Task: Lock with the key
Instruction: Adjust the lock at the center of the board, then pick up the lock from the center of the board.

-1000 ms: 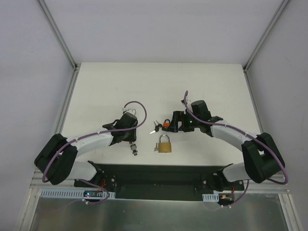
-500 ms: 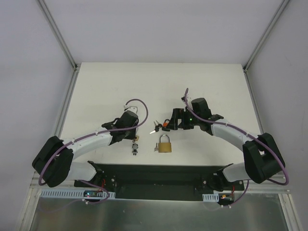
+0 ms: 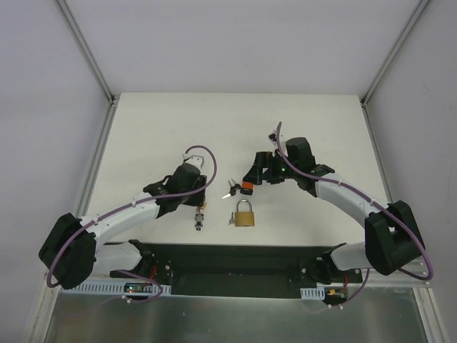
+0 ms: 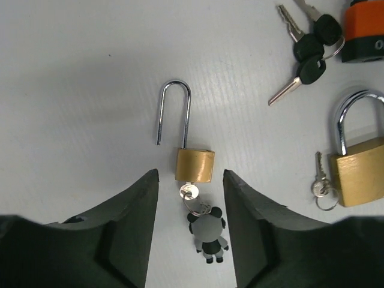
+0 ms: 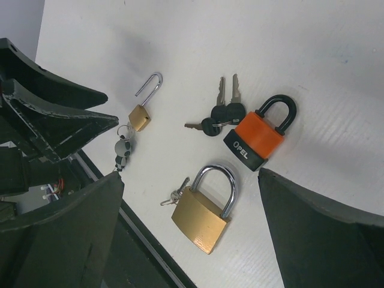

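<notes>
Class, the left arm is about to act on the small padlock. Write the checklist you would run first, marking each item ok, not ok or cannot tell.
1. Key seated in the small padlock: ok.
2. Shackle shut: not ok, its free end is out, beside the body.
3. Left gripper open and straddling the key without touching it: ok.
4. Panda charm clear of the left gripper: ok.
5. Right gripper clear of the small padlock: ok, open over by the orange padlock.
6. Key turned to the locking position: cannot tell.
</notes>
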You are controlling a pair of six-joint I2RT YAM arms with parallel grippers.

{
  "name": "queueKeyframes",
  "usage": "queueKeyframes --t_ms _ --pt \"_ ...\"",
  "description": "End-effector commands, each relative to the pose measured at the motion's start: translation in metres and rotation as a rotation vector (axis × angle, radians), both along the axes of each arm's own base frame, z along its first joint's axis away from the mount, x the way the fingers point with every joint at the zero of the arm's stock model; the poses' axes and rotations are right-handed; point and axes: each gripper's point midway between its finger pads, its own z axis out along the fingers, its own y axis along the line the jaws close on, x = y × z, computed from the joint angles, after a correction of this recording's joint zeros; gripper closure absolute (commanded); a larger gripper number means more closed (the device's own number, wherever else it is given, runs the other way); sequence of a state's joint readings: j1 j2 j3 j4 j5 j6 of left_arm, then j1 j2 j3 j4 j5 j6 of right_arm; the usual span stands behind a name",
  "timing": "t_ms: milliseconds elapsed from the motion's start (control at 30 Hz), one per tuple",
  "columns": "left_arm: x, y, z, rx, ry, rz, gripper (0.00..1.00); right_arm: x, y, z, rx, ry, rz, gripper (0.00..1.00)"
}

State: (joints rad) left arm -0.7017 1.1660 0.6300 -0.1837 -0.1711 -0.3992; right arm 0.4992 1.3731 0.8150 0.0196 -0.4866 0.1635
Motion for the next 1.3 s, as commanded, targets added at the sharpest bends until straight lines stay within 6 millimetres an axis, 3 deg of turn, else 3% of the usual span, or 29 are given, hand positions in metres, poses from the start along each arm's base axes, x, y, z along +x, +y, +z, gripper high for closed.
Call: queueKeyframes --t_ms 0,100,333,500,700,800,867,1067,1267 --pt "-0.005 -0.012 -0.003 0.012 0.038 -0.083 0.49 0.007 0.005 0.028 0.05 -0.072 0.017 0.03" --pt "-0.004 -0.015 -0.011 0.041 0.066 -0.128 0.43 0.005 0.005 0.025 0.049 -0.065 0.018 0.03" --pt "-0.006 -0.021 -0.031 0.094 0.141 -0.18 0.47 0.004 0.003 0.02 0.039 -0.058 0.012 0.03" --pt "-0.009 -0.017 -0.044 0.139 0.182 -0.171 0.58 0.005 0.002 0.018 0.036 -0.054 0.008 0.03" --pt "-0.013 -0.013 -0.053 0.18 0.209 -0.16 0.63 0.006 0.001 0.016 0.032 -0.049 0.006 0.03" --pt "-0.013 -0.012 -0.058 0.194 0.22 -0.16 0.72 0.007 0.002 0.017 0.036 -0.051 0.009 0.03" --pt "-0.013 -0.013 -0.06 0.201 0.227 -0.165 0.84 0.007 0.002 0.017 0.036 -0.05 0.007 0.03" --pt "-0.008 -0.015 -0.049 0.187 0.188 -0.161 1.0 0.008 0.001 0.024 0.037 -0.075 0.006 0.03" --pt "0.002 -0.028 -0.008 0.102 0.075 -0.205 1.0 0.01 0.005 0.039 0.061 -0.112 0.025 0.03"
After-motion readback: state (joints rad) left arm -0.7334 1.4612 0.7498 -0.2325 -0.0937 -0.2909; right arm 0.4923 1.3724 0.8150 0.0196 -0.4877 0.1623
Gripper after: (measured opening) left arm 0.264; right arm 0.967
